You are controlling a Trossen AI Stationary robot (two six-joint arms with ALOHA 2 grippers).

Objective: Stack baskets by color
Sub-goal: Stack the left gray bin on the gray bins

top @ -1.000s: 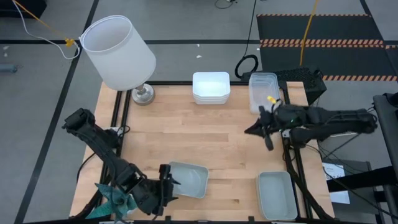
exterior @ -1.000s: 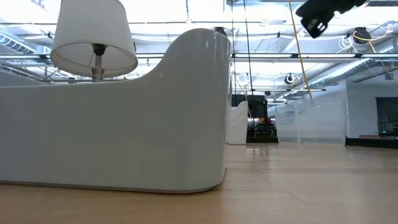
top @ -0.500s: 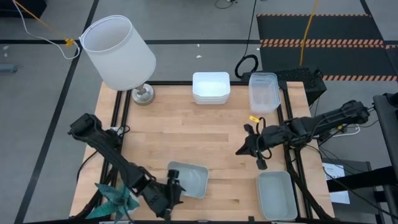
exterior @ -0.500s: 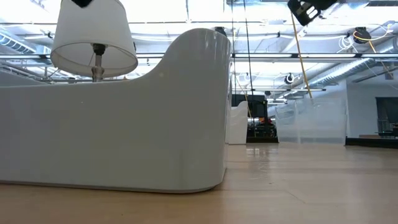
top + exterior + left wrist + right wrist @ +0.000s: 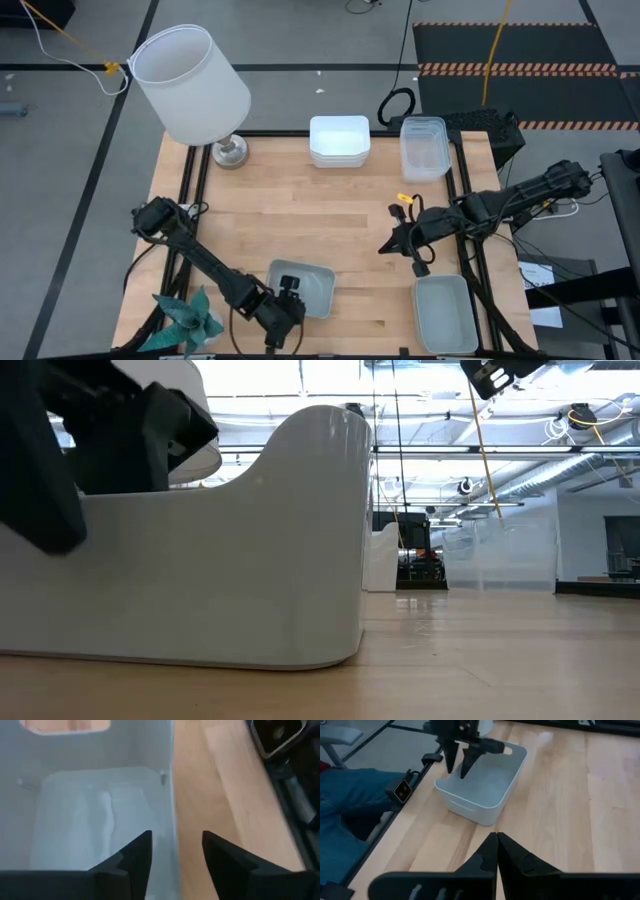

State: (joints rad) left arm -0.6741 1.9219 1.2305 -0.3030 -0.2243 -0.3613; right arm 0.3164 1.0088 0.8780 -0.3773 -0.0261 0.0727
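wood planks in a pale butcher-block grain make up my desk (image 5: 330, 215), framed by black rails on a grey floor. from above, a white lampshade (image 5: 190, 82) leans over the far left corner. two stacks sit along the far edge: opaque white baskets (image 5: 339, 140) and, just beside them, clear baskets (image 5: 424, 148). a grey-green basket (image 5: 303, 287) lies near the front edge, and another grey-green one (image 5: 444, 313) sits at the front right corner. my left hand (image 5: 287, 300) stands over the first one's near wall, with a teal-leaved plant (image 5: 185, 315) beside that arm. my right hand (image 5: 417, 245) hangs mid-desk on the right, above and apart from the corner basket.

at desk level, the grey-green basket's wall (image 5: 250, 540) fills the view: smooth, glossy, rounded at the corner, dipping to a scooped handle edge.

past my left wrist, my fingers (image 5: 135, 860) straddle the thin wall, one inside the bin and one outside over wood, spread with a gap on each side, grasping nothing yet.

past my right wrist, that hand is clenched on nothing, pointed at the same basket (image 5: 485, 782).

i judge these bins light, thin-walled and slick, stiff enough to lift by one wall but likely to tilt. pinching the rim mid-wall looks best.
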